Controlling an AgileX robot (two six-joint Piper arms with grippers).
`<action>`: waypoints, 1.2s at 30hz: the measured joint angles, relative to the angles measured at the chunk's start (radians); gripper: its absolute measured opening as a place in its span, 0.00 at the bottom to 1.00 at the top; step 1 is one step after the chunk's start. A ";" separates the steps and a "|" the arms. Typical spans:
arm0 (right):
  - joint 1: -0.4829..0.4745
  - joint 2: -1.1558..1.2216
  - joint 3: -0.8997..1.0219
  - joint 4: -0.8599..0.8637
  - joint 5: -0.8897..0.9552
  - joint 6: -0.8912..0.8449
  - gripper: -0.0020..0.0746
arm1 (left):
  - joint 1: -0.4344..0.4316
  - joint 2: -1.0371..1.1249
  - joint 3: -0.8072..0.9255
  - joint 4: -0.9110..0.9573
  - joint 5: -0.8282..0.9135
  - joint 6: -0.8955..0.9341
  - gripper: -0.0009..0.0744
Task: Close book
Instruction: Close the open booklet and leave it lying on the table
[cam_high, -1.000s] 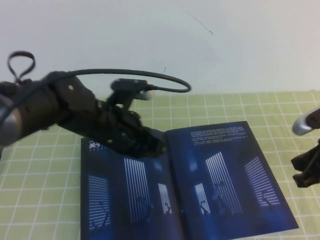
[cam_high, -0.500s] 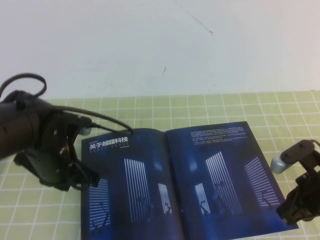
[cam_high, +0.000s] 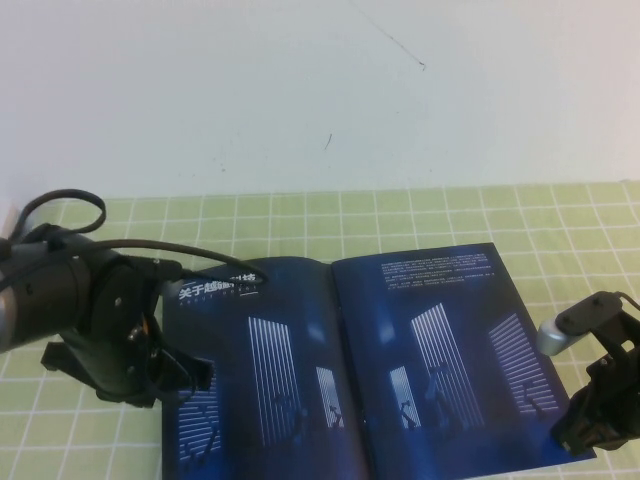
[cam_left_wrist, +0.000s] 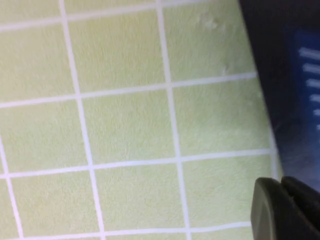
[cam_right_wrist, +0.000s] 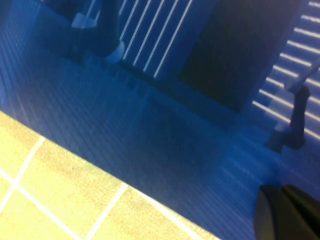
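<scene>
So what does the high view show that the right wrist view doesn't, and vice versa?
Only the high view: the whole open book, the white wall, the left tool at the book's left edge and the right tool at its near right corner. Only the right wrist view: a close look at where the page edge meets the mat, with that tool's shut tips over the page. Both: the blue striped page and the green gridded mat.

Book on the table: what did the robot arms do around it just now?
The left claw swung off the left page, out to the book's left edge. The right claw dropped to the near right corner. Nothing was grabbed; the book stayed open and flat.
</scene>
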 joint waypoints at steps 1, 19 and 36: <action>0.000 0.000 0.000 0.000 0.000 0.000 0.02 | 0.000 0.010 0.000 0.000 0.004 0.000 0.01; 0.000 0.000 0.000 0.006 0.000 0.000 0.02 | -0.012 0.042 0.000 -0.629 -0.128 0.527 0.01; 0.000 -0.210 -0.135 -0.304 0.128 0.315 0.02 | -0.122 -0.069 -0.002 -1.706 -0.139 1.613 0.01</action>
